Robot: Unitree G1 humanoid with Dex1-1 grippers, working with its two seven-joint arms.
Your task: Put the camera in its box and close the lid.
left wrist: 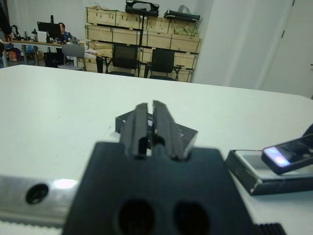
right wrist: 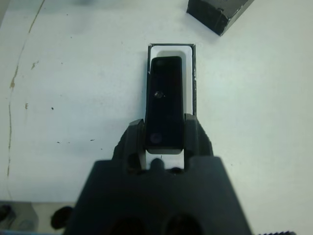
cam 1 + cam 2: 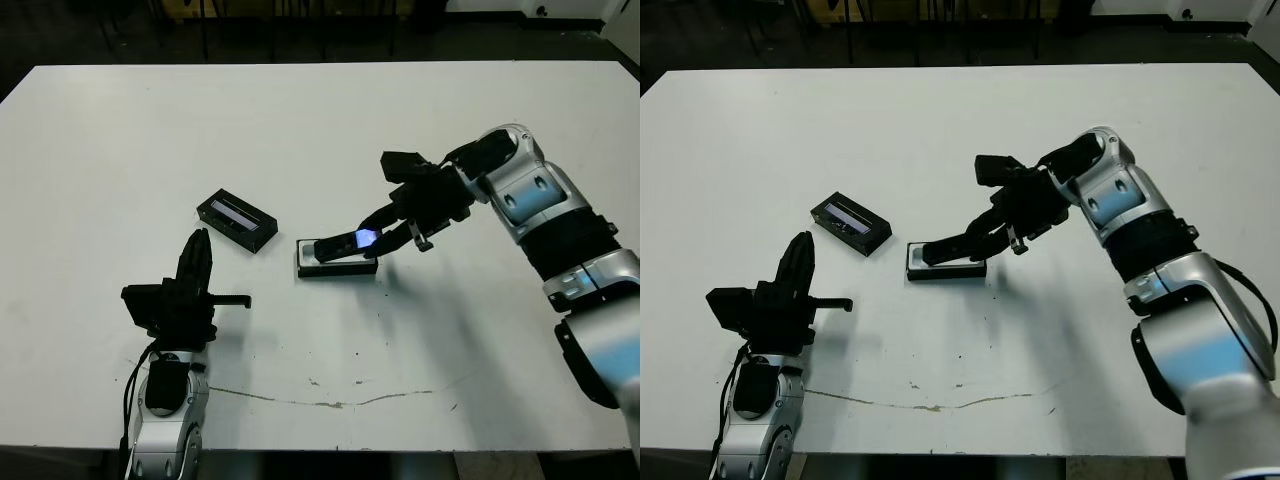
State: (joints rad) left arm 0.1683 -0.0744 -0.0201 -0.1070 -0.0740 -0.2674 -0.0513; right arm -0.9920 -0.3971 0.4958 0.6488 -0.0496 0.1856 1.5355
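I am pinching the camera in my right gripper above the box, needing to lower it flat; the lid is waiting at 10 o'clock.

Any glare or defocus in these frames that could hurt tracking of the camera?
Left eye view: bluish-white glow on the small flat black bar-shaped camera blows out by the right end effector. Left wrist view: same glow, and the left end effector looms soft in the foreground. Right wrist view: camera sharp over the white-lined black box, no glare.
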